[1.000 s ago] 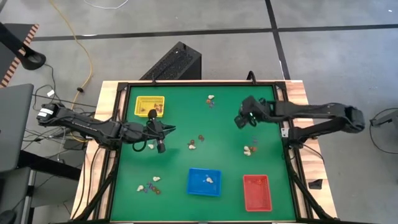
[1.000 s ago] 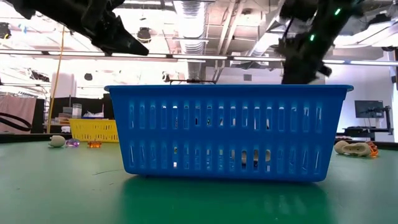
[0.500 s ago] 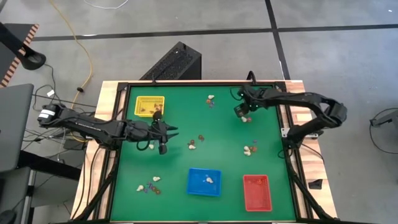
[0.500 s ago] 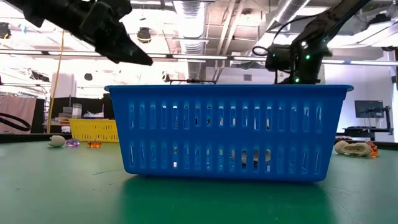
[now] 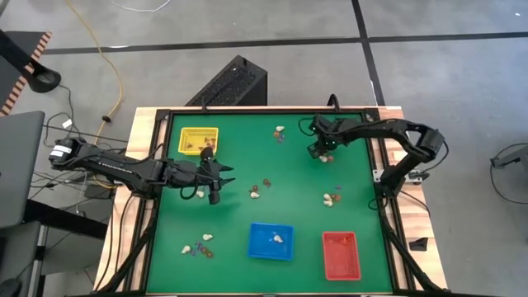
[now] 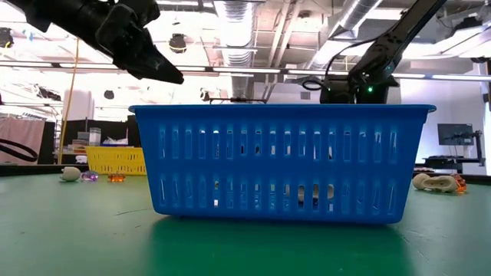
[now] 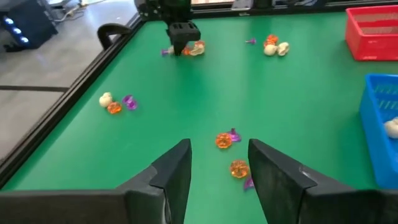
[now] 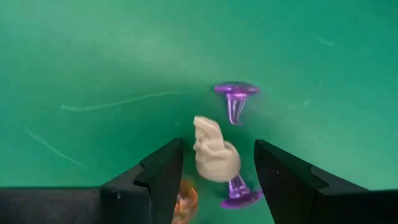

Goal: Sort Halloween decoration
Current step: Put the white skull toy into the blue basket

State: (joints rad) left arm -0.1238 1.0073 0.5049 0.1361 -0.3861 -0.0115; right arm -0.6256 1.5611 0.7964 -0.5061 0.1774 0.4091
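Left arm extends level from the left side, forearm and wrist nearly horizontal. Left gripper [image 5: 221,175] is raised, fingers [image 7: 174,171] parted with nothing between them. Right arm reaches inward from the right side, elbow bent back. Right gripper [image 5: 318,152] points straight down, fingers [image 8: 163,171] partly open.

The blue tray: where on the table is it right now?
In the high view the blue tray sits on the green table near its front edge, about midway across, with the red tray to its right.
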